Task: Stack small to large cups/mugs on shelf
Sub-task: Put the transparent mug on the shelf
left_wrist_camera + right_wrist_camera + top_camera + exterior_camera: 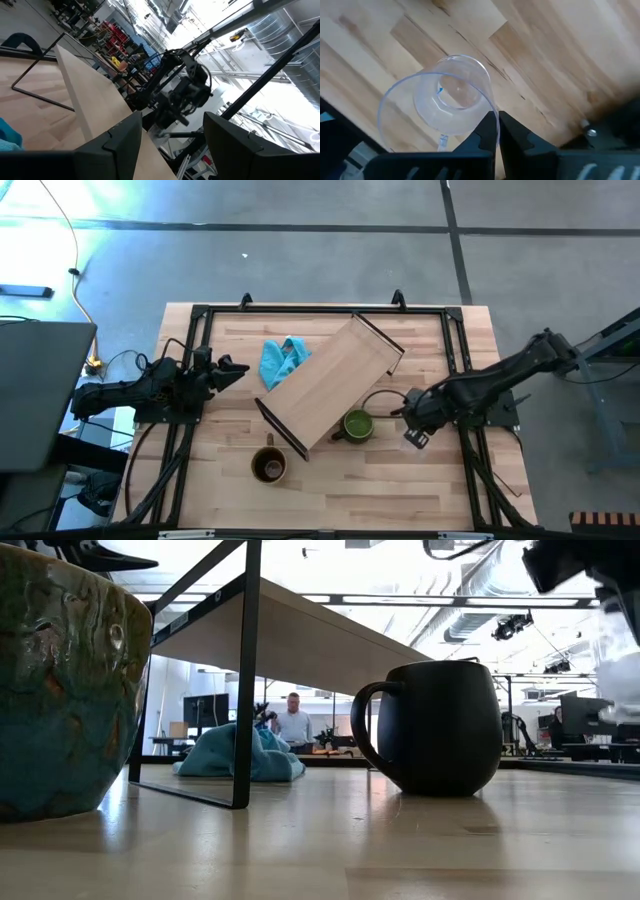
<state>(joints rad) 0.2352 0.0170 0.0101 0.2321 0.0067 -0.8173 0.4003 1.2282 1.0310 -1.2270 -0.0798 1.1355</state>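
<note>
A small clear glass cup point(437, 107) hangs under my right gripper point(497, 131), which is shut on it above the table's right half. To its left a green mug point(358, 424) stands on the table by its base. A brown mug point(269, 466) stands nearer the front edge. The light-wood shelf point(330, 383) runs slantwise across the middle on black end frames. Over the left edge, my left gripper point(235, 367) is open and touches nothing. My right gripper pinches the glass cup's rim point(491, 111), with one finger inside the cup and the other outside its wall. The fingers come from above, pointing down. The cup hangs below them mouth up, lifted clear of the tabletop.
A crumpled blue cloth point(282, 360) lies beyond the shelf's left side. Black rails point(190, 380) frame the tabletop at left, right and far edge. Bare wood lies in front of the mugs. A person point(293, 725) shows in the room beyond the table.
</note>
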